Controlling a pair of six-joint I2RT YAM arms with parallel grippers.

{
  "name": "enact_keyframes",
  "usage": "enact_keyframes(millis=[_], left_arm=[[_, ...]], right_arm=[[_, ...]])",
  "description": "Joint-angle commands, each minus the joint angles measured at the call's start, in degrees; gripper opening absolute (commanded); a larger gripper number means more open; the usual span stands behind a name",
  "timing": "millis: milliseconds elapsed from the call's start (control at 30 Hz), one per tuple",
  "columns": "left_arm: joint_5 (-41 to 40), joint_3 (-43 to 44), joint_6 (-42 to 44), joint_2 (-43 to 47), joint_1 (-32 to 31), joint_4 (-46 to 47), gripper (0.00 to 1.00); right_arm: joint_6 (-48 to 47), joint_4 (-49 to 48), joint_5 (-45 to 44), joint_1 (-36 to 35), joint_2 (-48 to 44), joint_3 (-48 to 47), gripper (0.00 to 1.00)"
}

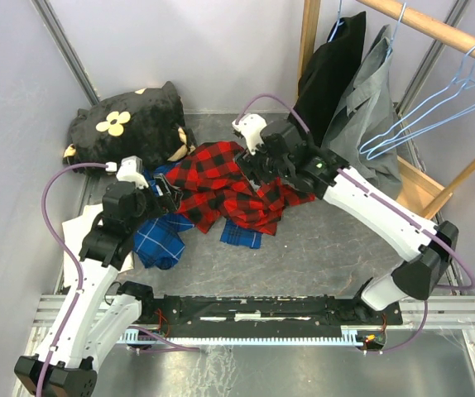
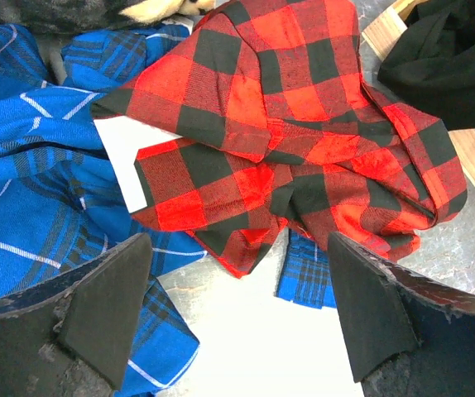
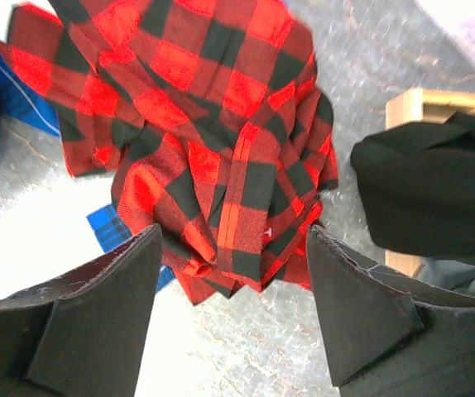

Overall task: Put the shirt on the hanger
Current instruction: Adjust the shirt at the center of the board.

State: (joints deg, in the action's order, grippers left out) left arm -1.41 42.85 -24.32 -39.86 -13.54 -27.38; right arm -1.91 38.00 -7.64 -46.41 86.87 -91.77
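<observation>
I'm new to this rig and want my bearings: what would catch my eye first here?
The red-and-black plaid shirt lies crumpled mid-table, partly over a blue plaid shirt, with the left gripper and right gripper open near it. At back right, light-blue wire hangers hang from a wooden rail beside dark garments; a black cushion with pale flowers sits back left.

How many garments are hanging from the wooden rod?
2: a black garment beside the wooden post, and a grey garment just right of it. Another might be hidden behind them.
</observation>
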Motion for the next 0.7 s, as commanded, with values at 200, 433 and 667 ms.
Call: enact_keyframes(millis=[200, 433, 667], left_arm=[[0.1, 0.0, 0.1, 0.8, 0.0, 1.5, 0.92], [0.0, 0.1, 0.5, 0.9, 0.0, 1.1, 0.93], [0.2, 0.2, 0.8, 0.7, 0.0, 1.0, 0.93]], right_arm=[[3.3, 2.1, 5.4, 7.5, 8.1, 0.0, 0.82], [6.9, 2.5, 18.6, 12.7, 11.6, 1.9, 0.85], [9.3, 0.5, 24.6, 14.3, 13.2, 5.1, 0.86]])
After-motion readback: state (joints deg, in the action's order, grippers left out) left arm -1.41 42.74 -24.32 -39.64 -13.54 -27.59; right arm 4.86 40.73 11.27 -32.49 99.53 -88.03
